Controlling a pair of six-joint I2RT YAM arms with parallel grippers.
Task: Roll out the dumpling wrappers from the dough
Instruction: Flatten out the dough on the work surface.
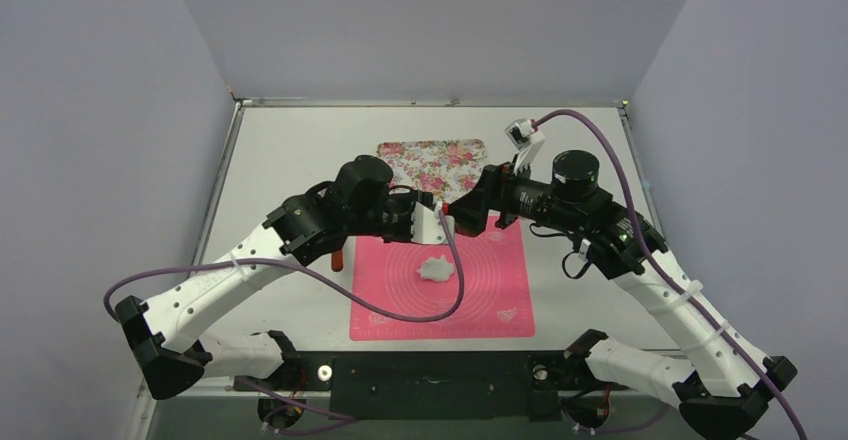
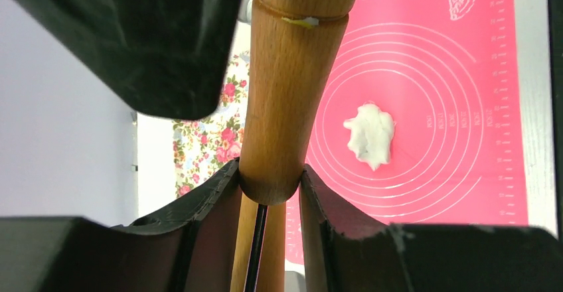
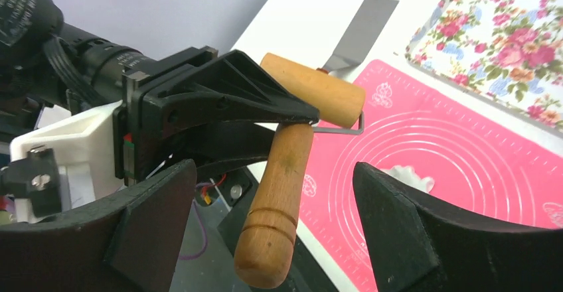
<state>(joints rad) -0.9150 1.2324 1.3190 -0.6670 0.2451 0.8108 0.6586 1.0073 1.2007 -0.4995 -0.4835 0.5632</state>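
Observation:
The dough (image 1: 437, 268) is a small ragged white lump in the middle of the pink mat (image 1: 500, 310); it also shows in the left wrist view (image 2: 370, 134) and the right wrist view (image 3: 411, 176). My left gripper (image 2: 269, 172) is shut on the wooden handle of a hand roller (image 2: 292, 93) and holds it in the air above the mat's far edge. The roller (image 3: 285, 172) points its handle end between the fingers of my right gripper (image 3: 271, 172), which is open around it without touching. No dumpling wrappers are in view.
A floral tray (image 1: 432, 163) lies behind the mat. A metal spatula (image 3: 358, 33) lies on the table left of the mat. Grey walls close in the table on three sides.

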